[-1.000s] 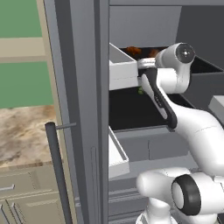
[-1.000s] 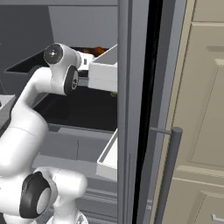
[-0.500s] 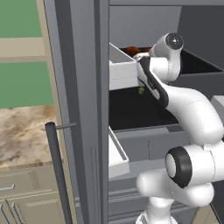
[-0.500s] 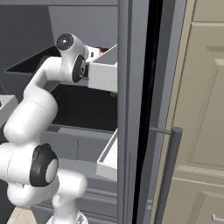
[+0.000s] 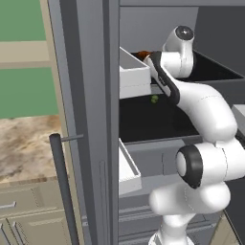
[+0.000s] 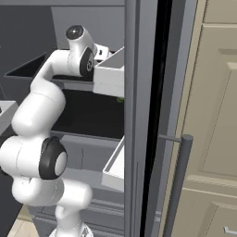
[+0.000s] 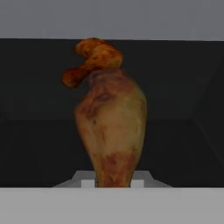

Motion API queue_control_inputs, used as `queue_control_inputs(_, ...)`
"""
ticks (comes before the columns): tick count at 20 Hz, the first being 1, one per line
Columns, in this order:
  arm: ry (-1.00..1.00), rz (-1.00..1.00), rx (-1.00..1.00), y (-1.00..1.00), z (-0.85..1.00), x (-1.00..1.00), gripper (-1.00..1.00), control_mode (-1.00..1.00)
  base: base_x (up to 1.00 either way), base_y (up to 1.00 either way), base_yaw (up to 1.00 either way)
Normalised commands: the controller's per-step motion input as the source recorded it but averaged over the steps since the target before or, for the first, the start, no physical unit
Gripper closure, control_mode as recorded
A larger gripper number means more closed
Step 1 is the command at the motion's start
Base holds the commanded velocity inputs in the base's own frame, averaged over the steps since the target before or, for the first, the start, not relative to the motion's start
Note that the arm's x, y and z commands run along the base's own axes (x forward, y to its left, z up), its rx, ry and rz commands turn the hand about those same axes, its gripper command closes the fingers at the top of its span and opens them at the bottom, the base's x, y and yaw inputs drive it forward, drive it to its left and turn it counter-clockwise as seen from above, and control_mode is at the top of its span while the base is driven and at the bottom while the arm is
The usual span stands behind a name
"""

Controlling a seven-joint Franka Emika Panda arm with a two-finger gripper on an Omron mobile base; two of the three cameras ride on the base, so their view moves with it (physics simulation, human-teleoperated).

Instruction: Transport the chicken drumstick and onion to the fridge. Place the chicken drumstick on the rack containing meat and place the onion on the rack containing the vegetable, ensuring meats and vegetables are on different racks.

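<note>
Inside the fridge are two flat black shelves. On the upper shelf a brown piece of meat lies near the back, by a white door bin. On the lower shelf sits a tiny green vegetable.

There is one fridge, and it has two black shelves: one upper shelf and one lower shelf. There are two white door bins on the left door, one high and one low. There are two long dark door handles. There is one small green piece on the lower shelf. There is one chicken drumstick, and behind it one more brown meat piece. There is one white robot arm.
</note>
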Motion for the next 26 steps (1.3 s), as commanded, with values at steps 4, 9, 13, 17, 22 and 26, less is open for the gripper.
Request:
queue_control_inputs(4,0.1,0.0,0.0,0.0,-0.66,0.18,1.0,-1.0,0.0,0.0,0.0)
queue_control_inputs(9,0.06,0.01,0.0,0.0,-0.78,0.11,-1.0,-1.0,0.0,0.0,0.0)
queue_control_inputs(13,0.01,0.0,-0.01,0.06,-0.88,-0.01,-1.0,-1.0,0.0,0.0,0.0)
queue_control_inputs(17,-0.01,0.01,0.0,0.01,-0.73,-0.01,-1.0,-1.0,0.0,0.0,0.0)
queue_control_inputs(22,0.0,0.0,0.0,0.02,-0.2,-0.05,-1.0,-1.0,0.0,0.0,0.0)
queue_control_inputs(26,0.0,0.0,0.0,0.37,0.0,-0.4,-1.0,-1.0,0.0,0.0,0.0)
